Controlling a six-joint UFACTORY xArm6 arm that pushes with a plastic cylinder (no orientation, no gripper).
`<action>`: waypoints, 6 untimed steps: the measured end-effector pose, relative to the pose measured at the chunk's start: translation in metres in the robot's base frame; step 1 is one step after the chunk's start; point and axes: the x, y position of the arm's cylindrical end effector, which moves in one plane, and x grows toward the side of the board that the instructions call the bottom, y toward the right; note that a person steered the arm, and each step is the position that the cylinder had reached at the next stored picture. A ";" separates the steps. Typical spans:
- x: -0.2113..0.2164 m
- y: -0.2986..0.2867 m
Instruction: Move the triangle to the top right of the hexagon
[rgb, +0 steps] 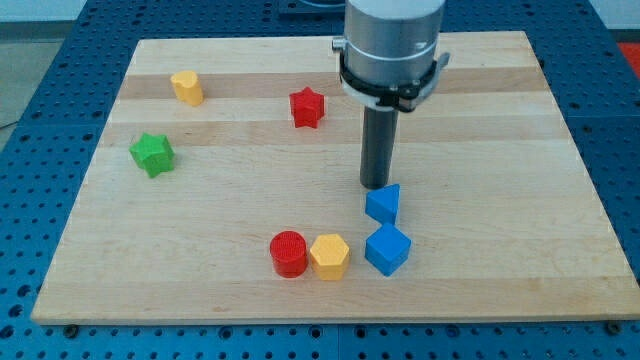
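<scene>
A blue triangle block (383, 205) lies right of the board's middle. My tip (377, 186) stands right at its top edge, on the side toward the view's top, touching it or nearly so. A yellow hexagon (329, 257) lies below and to the left of the triangle, near the view's bottom. A blue cube (387, 250) sits just right of the hexagon, directly below the triangle. A red cylinder (289, 253) touches the hexagon's left side.
A red star (307, 107) lies above the middle, left of the rod. A green star (152, 154) and a yellow block (187, 87) of unclear shape are at the view's left. The wooden board (500, 120) ends in blue perforated table all round.
</scene>
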 end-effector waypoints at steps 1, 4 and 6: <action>-0.007 0.034; 0.054 -0.015; -0.003 -0.048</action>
